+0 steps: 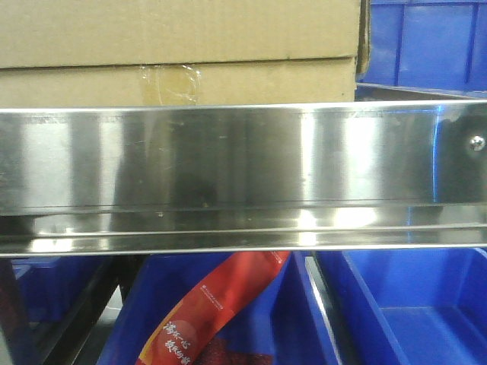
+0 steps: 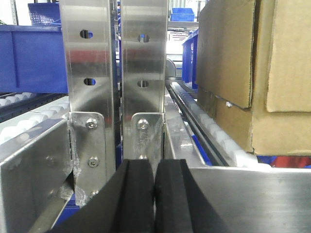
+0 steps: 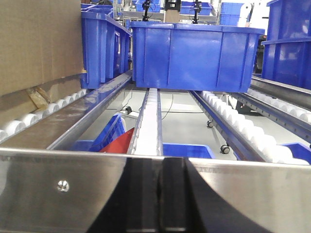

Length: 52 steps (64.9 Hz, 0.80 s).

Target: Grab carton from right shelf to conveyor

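One carton (image 1: 175,34) sat on the right shelf (image 1: 228,152), just behind its steel lip. In front of that lip, the left gripper (image 2: 155,194) and the right gripper (image 3: 163,194), two in all, were each pinched closed and empty.

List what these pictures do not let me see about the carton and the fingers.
Front view: carton top cut off by the edge; its base hidden behind the shelf lip.
Right wrist view: fingers dark and blurred; closure unclear.
Conveyor: in no view.
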Each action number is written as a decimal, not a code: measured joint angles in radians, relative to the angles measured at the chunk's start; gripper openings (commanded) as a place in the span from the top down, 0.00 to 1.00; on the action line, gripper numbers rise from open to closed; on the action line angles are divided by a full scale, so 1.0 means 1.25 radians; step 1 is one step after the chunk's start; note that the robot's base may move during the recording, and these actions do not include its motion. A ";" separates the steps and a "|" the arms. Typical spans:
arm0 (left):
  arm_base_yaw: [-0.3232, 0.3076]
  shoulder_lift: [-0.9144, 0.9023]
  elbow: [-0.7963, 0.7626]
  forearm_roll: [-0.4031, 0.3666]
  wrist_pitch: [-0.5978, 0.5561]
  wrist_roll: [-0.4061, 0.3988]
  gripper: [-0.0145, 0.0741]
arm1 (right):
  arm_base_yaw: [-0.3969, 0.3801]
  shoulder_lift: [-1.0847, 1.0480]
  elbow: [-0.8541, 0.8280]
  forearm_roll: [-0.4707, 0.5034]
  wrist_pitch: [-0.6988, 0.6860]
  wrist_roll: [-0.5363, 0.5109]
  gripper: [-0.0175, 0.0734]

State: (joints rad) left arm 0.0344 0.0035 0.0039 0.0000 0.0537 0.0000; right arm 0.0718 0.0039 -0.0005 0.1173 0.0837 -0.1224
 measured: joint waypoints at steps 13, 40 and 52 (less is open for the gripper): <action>0.000 0.000 0.000 0.000 0.000 0.000 0.84 | 0.000 0.000 0.000 0.000 0.000 0.000 0.88; 0.000 0.000 0.000 0.000 -0.018 0.000 0.84 | 0.000 0.000 0.000 0.000 -0.002 0.000 0.88; 0.000 0.000 0.000 0.000 -0.057 0.000 0.84 | 0.000 0.000 0.001 0.000 -0.026 0.000 0.88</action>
State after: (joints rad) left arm 0.0344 0.0035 0.0039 0.0000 -0.0178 0.0000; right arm 0.0718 0.0039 0.0013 0.1173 0.0509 -0.1224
